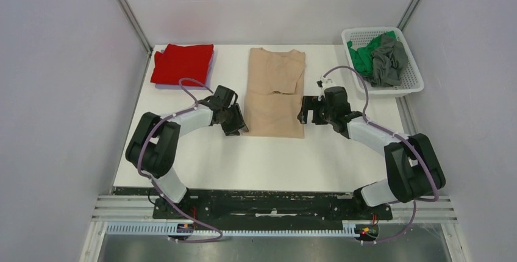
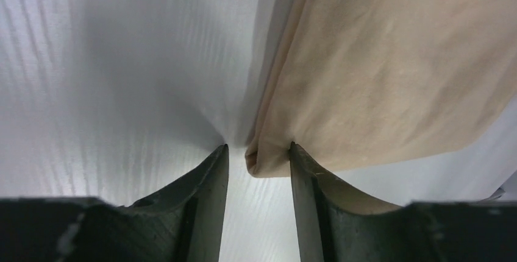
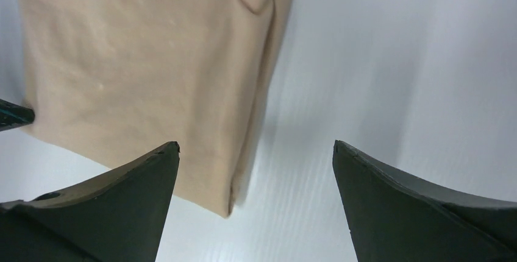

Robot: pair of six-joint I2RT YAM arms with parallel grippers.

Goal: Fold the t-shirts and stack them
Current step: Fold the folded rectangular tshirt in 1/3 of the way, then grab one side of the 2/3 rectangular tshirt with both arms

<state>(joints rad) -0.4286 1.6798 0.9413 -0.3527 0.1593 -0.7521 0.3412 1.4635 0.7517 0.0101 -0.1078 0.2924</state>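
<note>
Left gripper [image 2: 258,146]: jaws half-apart straddling near-left corner of beige t-shirt [image 1: 275,91], not clamped. Right gripper [image 3: 256,143]: fully released over its near-right corner, mid table [image 1: 201,158].

beige t-shirt [image 1: 275,91] flat, red t-shirt [image 1: 181,64] folded

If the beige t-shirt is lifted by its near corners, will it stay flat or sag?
Likely sag: the beige t-shirt lies in soft, creased layers. Probably light too: its thin corner bunches between the left fingers.
</note>
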